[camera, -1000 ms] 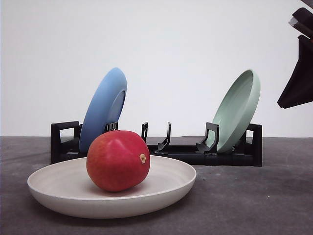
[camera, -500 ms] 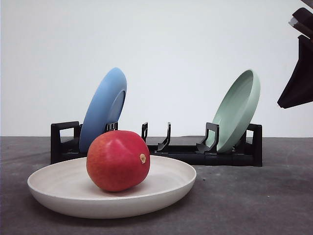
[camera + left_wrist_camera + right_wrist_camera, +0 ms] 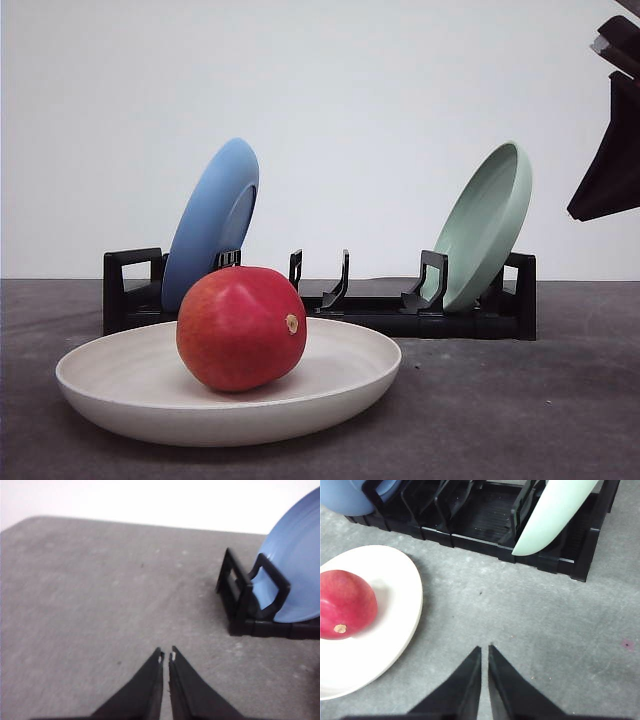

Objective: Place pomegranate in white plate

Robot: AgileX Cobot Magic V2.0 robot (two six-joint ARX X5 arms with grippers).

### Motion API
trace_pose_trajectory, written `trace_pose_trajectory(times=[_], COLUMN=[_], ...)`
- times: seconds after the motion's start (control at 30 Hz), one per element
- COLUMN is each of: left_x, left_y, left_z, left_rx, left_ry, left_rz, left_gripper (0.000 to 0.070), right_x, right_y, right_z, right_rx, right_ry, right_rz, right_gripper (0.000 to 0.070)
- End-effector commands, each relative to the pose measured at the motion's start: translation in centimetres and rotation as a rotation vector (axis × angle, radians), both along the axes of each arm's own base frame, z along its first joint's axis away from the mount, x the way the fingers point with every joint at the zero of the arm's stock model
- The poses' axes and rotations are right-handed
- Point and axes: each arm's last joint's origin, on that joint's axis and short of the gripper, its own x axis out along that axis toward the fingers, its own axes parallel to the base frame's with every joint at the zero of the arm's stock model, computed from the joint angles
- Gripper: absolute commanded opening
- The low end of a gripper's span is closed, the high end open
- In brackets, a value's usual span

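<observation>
The red pomegranate (image 3: 241, 327) rests inside the white plate (image 3: 120, 395) on the grey table, pale stem spot facing right. The right wrist view has the same pomegranate (image 3: 344, 605) lying in the white plate (image 3: 395, 615). My right gripper (image 3: 484, 650) is shut and empty, hovering above bare table to the right of the plate. A dark part of the right arm (image 3: 612, 150) hangs at the front view's right edge. My left gripper (image 3: 166, 653) is shut and empty over bare table, left of the rack.
A black dish rack (image 3: 370, 305) stands behind the white plate. It holds a blue plate (image 3: 212, 220) at its left end and a pale green plate (image 3: 488, 222) at its right end, both on edge. The table's far edge (image 3: 125, 522) lies beyond the left gripper.
</observation>
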Motion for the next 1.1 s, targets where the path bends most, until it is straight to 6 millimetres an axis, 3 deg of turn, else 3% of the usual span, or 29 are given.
trace_pose_trajectory(times=[0.0,0.23,1.07], left_x=[0.06,0.06,0.06], left_y=[-0.1,-0.28,-0.27], left_z=[-0.4,-0.4,-0.39], left_rx=[0.042,0.111,0.105], left_ry=[0.007,0.003,0.003], left_rz=[-0.024,-0.054,-0.053], left_gripper=[0.0,0.0,0.0], right_x=[0.12,0.12,0.15], right_y=[0.12,0.12,0.12], right_z=[0.17,0.17,0.22], right_rx=[0.007,0.007,0.0], right_ry=[-0.008,-0.008,-0.02], right_rz=[0.003,0.003,0.009], right_gripper=[0.0017,0.0018,0.0018])
